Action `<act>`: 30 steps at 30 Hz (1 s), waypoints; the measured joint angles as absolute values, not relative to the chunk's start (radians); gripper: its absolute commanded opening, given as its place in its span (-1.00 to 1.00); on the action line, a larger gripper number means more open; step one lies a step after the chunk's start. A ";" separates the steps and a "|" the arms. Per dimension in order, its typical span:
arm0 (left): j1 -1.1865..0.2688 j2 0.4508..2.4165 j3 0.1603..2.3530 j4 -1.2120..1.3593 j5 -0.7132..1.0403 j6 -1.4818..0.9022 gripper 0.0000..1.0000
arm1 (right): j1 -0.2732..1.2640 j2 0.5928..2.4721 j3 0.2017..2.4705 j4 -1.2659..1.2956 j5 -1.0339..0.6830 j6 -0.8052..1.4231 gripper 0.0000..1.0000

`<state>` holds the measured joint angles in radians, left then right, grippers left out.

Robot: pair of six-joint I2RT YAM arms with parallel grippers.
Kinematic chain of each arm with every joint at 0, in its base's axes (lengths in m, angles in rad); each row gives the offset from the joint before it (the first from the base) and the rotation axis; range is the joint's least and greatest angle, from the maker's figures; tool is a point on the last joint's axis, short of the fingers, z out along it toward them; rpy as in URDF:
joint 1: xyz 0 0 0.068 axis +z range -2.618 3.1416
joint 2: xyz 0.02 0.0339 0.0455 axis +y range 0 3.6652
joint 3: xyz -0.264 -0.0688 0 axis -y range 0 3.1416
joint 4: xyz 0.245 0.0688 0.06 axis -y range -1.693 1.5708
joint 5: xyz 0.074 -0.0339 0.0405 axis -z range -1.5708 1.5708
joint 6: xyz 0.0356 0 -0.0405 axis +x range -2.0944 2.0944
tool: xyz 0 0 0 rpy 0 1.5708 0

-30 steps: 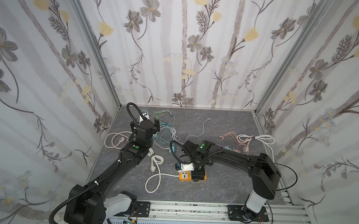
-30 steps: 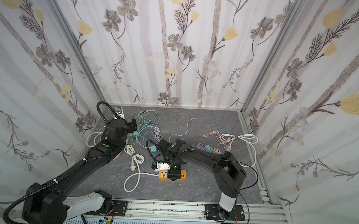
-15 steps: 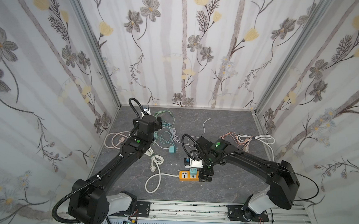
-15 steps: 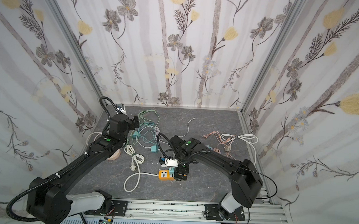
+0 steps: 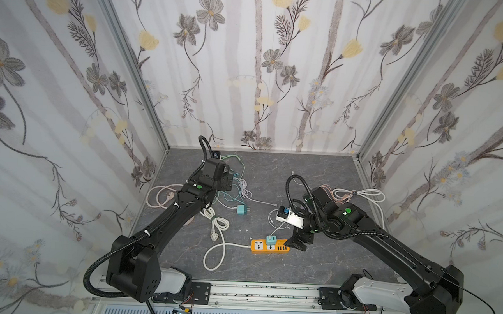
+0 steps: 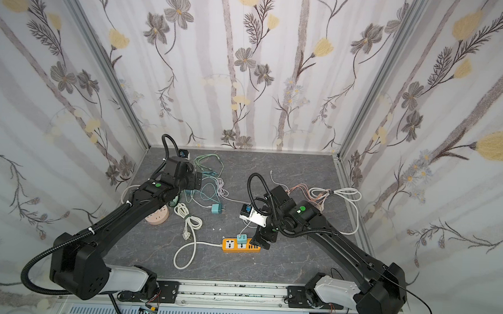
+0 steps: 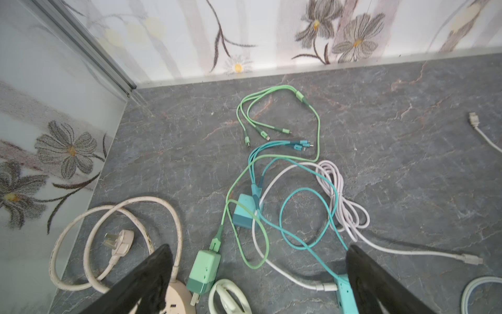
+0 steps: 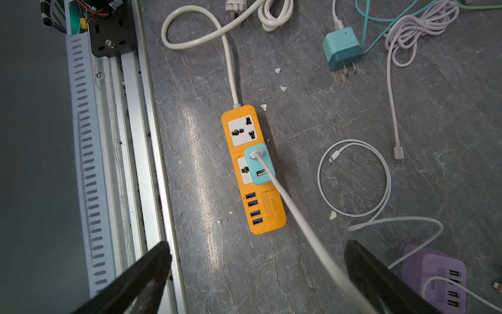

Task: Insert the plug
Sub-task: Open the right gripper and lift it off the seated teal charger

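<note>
An orange power strip [image 5: 269, 246] [image 6: 241, 245] [image 8: 252, 168] lies near the table's front. A teal plug [image 5: 270, 239] [image 6: 241, 237] [image 8: 260, 164] sits in its second socket, and the plug's white cable [image 8: 298, 217] trails past my right fingers. My right gripper [image 5: 297, 243] [image 6: 262, 242] [image 8: 255, 252] is open just off the strip's USB end, holding nothing. My left gripper [image 5: 229, 178] [image 6: 198, 180] [image 7: 258, 252] hangs open over a tangle of cables at the back left, also holding nothing.
A loose teal charger [image 5: 242, 210] and a coiled white cord [image 5: 217, 220] lie left of the strip. A white cord runs under my right arm. A purple USB hub [image 8: 434, 274], a green charger [image 7: 203, 273] and a pink round socket [image 6: 157, 216] are nearby. The front rail [image 8: 130, 136] borders the strip.
My right gripper has opened fully and drawn back to the right, off the strip, leaving the teal plug seated. My left gripper has shifted slightly to the right.
</note>
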<state>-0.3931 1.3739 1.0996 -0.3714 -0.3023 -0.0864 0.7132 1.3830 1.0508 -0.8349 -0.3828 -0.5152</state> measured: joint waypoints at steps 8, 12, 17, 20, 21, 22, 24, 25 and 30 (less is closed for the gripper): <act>-0.393 1.398 1.126 -0.433 -0.281 -0.101 1.00 | 0.712 1.561 1.069 -0.855 -0.419 -0.517 0.99; -0.394 1.429 1.151 -0.464 -0.277 -0.104 1.00 | 0.715 1.613 1.083 -0.897 -0.449 -0.525 0.99; -0.394 1.453 1.163 -0.484 -0.273 -0.105 1.00 | 0.719 1.636 1.078 -0.954 -0.454 -0.541 0.99; -0.394 1.467 1.172 -0.485 -0.257 -0.105 1.00 | 0.718 1.581 1.065 -0.948 -0.440 -0.544 0.99; -0.394 1.472 1.175 -0.487 -0.253 -0.105 1.00 | 0.714 1.548 1.063 -0.943 -0.437 -0.549 0.99; -0.396 1.477 1.178 -0.490 -0.248 -0.105 1.00 | 0.707 1.517 1.062 -0.934 -0.434 -0.552 0.99; -0.399 1.491 1.188 -0.500 -0.246 -0.105 1.00 | 0.688 1.475 1.061 -0.927 -0.424 -0.559 0.99; -0.405 1.499 1.193 -0.505 -0.246 -0.104 1.00 | 0.672 1.456 1.061 -0.926 -0.419 -0.562 0.99; -0.480 1.508 1.203 -0.511 -0.182 -0.044 1.00 | 0.598 1.396 1.064 -0.925 -0.422 -0.585 0.99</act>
<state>-0.4801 1.5078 1.2026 -0.5110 -0.1818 -0.0444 0.5980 1.3956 1.0637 -0.9245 -0.4225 -0.5846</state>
